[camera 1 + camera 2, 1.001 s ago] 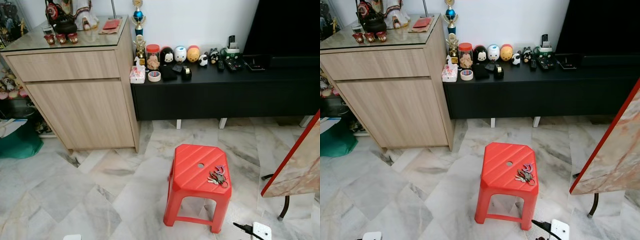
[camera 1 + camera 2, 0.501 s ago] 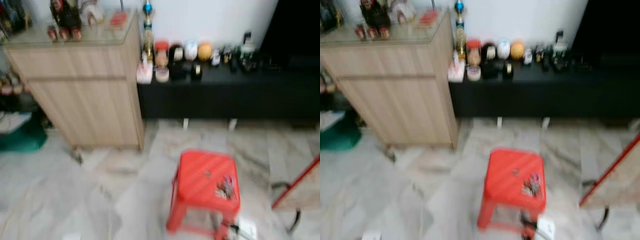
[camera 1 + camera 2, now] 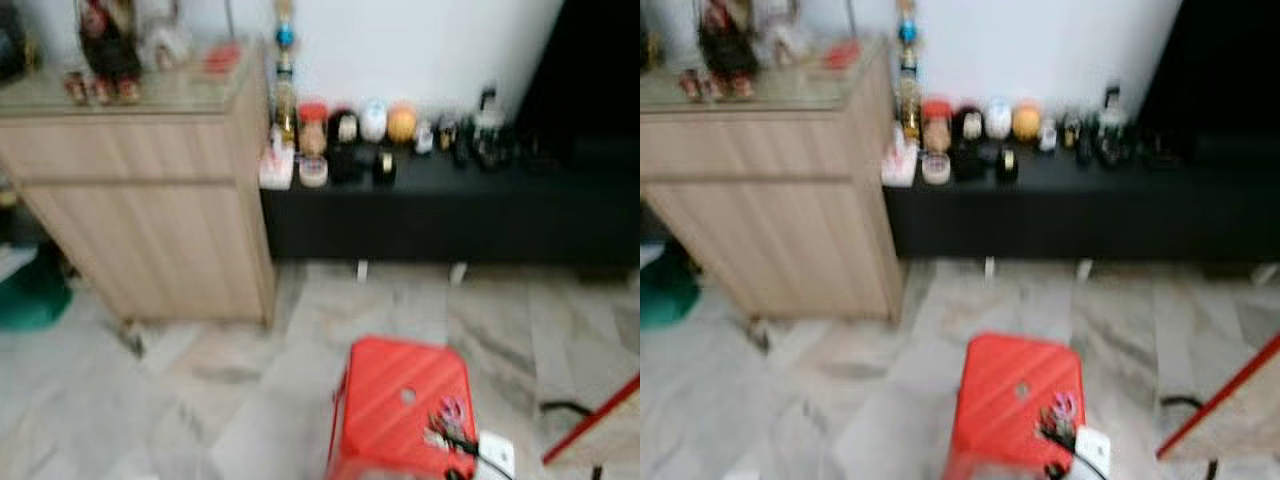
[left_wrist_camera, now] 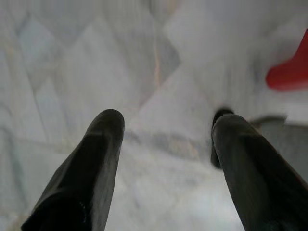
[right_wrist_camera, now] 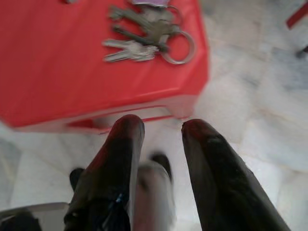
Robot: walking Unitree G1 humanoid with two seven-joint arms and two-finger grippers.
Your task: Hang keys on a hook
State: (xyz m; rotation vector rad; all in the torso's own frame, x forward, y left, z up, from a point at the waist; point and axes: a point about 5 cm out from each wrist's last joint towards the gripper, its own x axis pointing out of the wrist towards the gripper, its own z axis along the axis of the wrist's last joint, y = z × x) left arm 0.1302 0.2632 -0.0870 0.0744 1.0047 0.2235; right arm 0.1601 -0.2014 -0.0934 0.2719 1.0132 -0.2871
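A bunch of keys on a ring lies on the right side of a red plastic stool, low in the blurred head views. In the right wrist view the keys rest flat on the stool top. My right gripper hangs just off the stool's near edge, open, with nothing between its fingers. My left gripper is open over bare marble floor, with a corner of the red stool off to one side.
A wooden cabinet stands at the left. A low black console carrying small ornaments runs along the white wall. The white block with a black cable by the stool is part of my right arm. A red-edged board leans at the right.
The whole picture has shifted and stayed blurred, so the camera is moving. The stool now sits lower in the frame, and the keys lie on it as before.
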